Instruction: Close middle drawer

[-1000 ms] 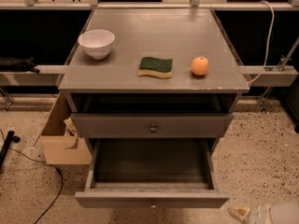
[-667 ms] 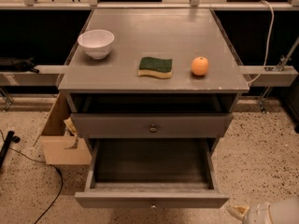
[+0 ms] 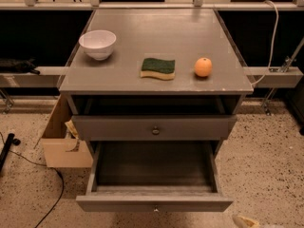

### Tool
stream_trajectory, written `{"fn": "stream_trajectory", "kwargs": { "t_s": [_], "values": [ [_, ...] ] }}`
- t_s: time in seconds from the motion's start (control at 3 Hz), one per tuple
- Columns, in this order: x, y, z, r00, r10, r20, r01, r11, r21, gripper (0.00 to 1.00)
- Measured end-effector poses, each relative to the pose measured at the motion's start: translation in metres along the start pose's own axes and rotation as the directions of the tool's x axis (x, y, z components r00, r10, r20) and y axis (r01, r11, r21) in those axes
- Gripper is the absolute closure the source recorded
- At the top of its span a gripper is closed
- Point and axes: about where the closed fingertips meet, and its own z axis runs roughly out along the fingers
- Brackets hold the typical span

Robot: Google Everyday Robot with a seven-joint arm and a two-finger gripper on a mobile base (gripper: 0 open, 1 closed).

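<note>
Change over the last second is small and sits in the bottom right corner. The pincer (image 3: 244,221), which showed more of its pale casing a moment ago, has sunk lower, so only a yellowish tip and a sliver of white peek above the edge. I cannot tell how wide it stands or whether it has hold of anything. The middle drawer (image 3: 154,203) has not budged. It hangs pulled far out of the grey cabinet (image 3: 156,32), its deep box bare inside, and the right end of its flat front lies just to the pincer's left, apart from it. Beyond that, farther from the pincer, the upper drawer (image 3: 118,127) juts out only a little, its round knob (image 3: 155,130) plain to see. On the top, farther off again, the white bowl (image 3: 97,44), green sponge (image 3: 158,68) and orange (image 3: 203,67) sit as they did. A cardboard box (image 3: 61,146) stands on the floor well to the pincer's left. As I read it, the closing push has not begun. The pincer looks to be backing off or lining up, and it needs to meet the front near its middle, since pressing at the right end might skew the drawer on its runners.
</note>
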Motion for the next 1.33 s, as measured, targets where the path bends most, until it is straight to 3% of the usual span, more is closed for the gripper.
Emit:
{"fn": "stream_trajectory", "kwargs": {
  "t_s": [0.33, 0.67, 1.0, 1.33],
  "values": [
    [0.001, -0.016, 0.003, 0.988, 0.081, 0.132, -0.089, 0.9946, 0.054, 0.00],
    [-0.034, -0.027, 0.008, 0.958, 0.133, 0.256, -0.162, 0.9818, 0.098, 0.00],
    [-0.034, -0.027, 0.008, 0.958, 0.133, 0.256, -0.162, 0.9818, 0.098, 0.00],
    [-0.031, -0.033, 0.029, 0.962, 0.138, 0.235, -0.167, 0.9799, 0.109, 0.00]
  ]
}}
